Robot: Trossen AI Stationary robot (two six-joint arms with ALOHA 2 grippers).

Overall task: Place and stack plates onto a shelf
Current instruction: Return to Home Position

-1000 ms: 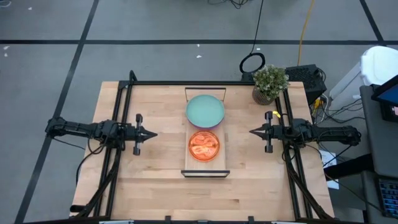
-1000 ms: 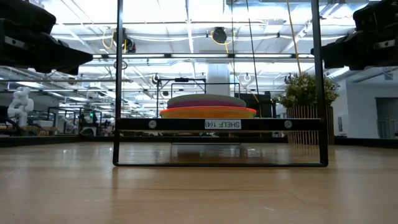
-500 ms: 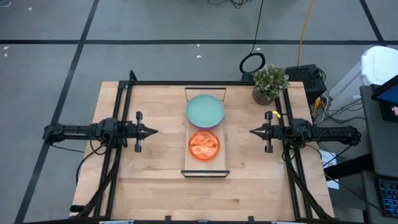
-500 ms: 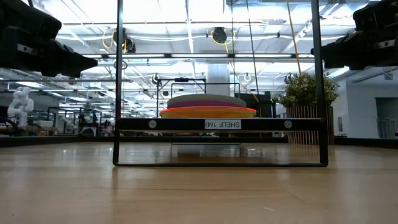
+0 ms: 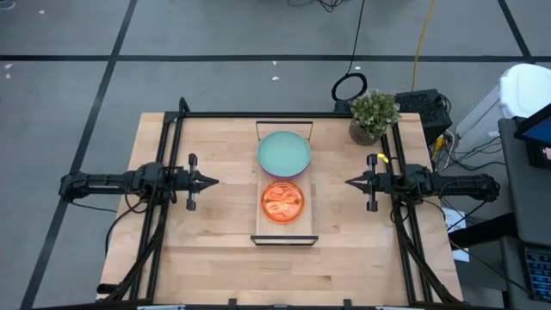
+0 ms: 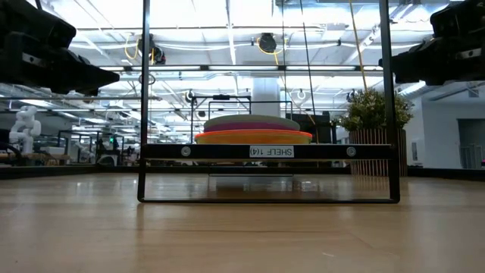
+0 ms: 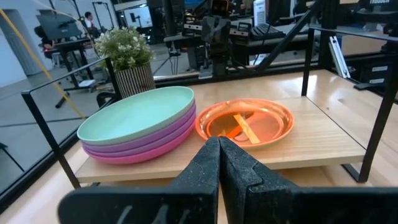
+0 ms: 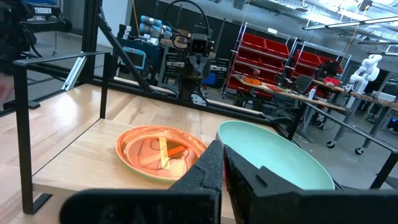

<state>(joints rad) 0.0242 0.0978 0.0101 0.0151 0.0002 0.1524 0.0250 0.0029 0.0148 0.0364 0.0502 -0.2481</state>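
Observation:
The shelf (image 5: 258,217) is a light-wood board with black end frames in the table's middle. On its far half sits a stack of large plates, mint-green (image 5: 284,152) on top of purple and magenta ones (image 7: 144,143). On its near half sits a stack of small translucent plates, orange (image 5: 282,201) on top. My left gripper (image 5: 215,182) hovers shut left of the shelf, pointing at it. My right gripper (image 5: 348,182) hovers shut right of the shelf. Both touch nothing.
A potted plant (image 5: 373,114) stands at the table's far right corner. A black frame (image 5: 258,114) runs along the table's far and side edges. Bare tabletop (image 5: 224,258) lies near and beside the shelf.
The left arm has moved slightly toward the shelf, then held still. The plates and the right arm have stayed where they were.

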